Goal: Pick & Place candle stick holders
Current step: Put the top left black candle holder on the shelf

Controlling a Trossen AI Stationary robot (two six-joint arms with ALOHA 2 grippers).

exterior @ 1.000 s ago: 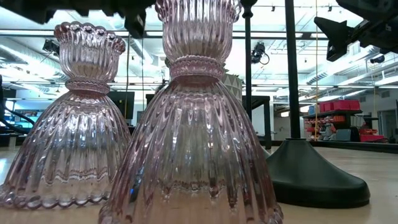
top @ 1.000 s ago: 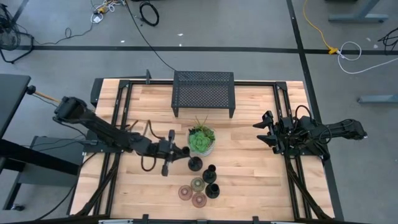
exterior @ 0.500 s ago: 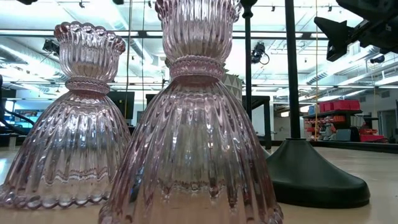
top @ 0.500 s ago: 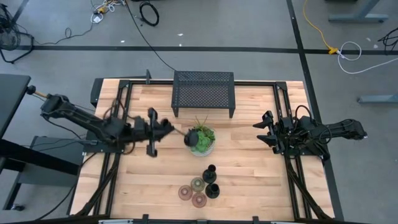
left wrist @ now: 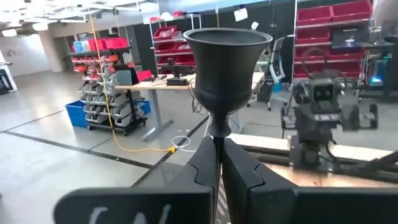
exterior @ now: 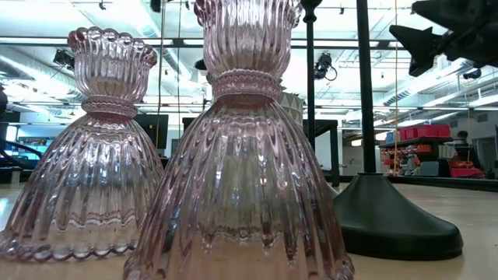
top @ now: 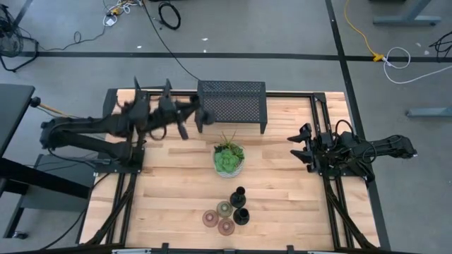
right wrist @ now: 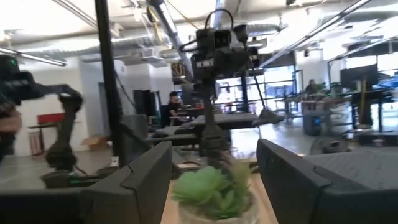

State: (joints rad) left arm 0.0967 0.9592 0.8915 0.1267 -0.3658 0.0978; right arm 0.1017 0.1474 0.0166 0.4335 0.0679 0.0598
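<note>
Grey concrete floor (top: 282, 42) w/ cables, red bin shelves (left wrist: 339, 18), ceiling strip lights (exterior: 436, 54)

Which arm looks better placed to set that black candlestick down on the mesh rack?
The left. Its gripper already grips the black candlestick by the stem, right beside the mesh rack. The right gripper waits open at the table's right edge, holding nothing.

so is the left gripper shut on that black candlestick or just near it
Shut on it. In the left wrist view the left gripper pinches the thin stem of the black candlestick, whose cup stands upright above the fingers.
</note>
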